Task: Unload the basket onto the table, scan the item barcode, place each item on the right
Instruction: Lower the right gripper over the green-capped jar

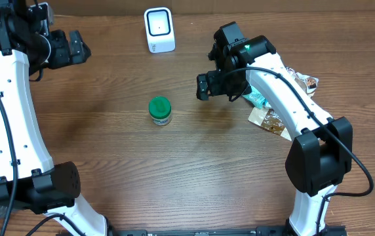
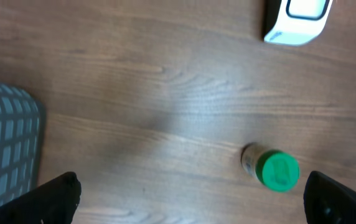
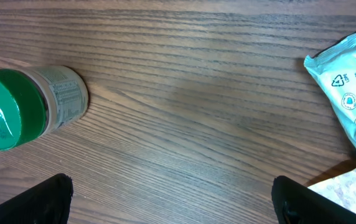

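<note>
Over the table [image 1: 174,170], left pincer [image 2: 193,198] and right pincer [image 3: 172,199] gape wide, empty, clear of the jar [image 1: 160,109].

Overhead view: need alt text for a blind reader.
A green-lidded jar stands mid-table, untouched, with a white scanner at the far edge. Both pincers are open and empty: left pincer far from the jar, right pincer by snack packets.

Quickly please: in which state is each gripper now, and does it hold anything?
Left gripper: open, holding nothing.
Right gripper: open, holding nothing.
</note>
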`<state>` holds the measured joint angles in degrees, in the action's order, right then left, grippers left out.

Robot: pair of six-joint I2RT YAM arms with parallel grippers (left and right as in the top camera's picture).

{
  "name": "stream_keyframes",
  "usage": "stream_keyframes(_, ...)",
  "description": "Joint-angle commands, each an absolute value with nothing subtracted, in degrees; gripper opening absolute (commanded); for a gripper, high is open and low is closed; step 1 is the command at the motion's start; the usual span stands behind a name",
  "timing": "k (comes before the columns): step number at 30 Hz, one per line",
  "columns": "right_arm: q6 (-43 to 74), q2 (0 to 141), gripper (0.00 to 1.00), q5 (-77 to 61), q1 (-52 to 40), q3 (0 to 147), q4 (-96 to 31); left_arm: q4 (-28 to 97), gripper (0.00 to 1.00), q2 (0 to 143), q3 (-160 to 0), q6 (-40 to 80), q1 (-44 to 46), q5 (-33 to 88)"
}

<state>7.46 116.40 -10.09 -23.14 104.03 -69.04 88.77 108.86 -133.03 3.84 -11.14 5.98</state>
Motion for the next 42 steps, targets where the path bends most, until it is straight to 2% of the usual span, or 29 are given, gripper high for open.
stream_keyframes(1, 6.98, 113.71, 1.0, -10.11, -23.07, 105.82, -68.88, 87.85, 1.0, 107.53, -134.26, 2.55, -11.31, 5.39)
stream_keyframes(7, 4.73, 113.69, 1.0, -10.33, -23.24, 107.92, -70.48, 87.9, 1.0, 107.53, -134.26, 2.55, -11.27, 5.39)
stream_keyframes(13, 3.9, 113.82, 1.0, -10.28, -23.51, 118.02, -75.68, 87.88, 1.0, 107.53, -134.26, 2.55, -11.22, 5.39)
stream_keyframes(20, 2.48, 113.91, 1.0, -7.46, -25.96, 125.38, -74.89, 87.88, 0.99, 107.53, -134.26, 2.55, -11.22, 5.39)
stream_keyframes(29, -0.34, 115.44, 1.0, 0.01, -32.38, 125.84, -70.74, 87.88, 1.0, 107.53, -134.26, 2.55, -11.22, 5.39)
stream_keyframes(42, -0.21, 126.02, 1.0, -0.32, -40.12, 125.6, -67.16, 87.88, 1.0, 107.53, -134.26, 2.55, -11.22, 5.39)
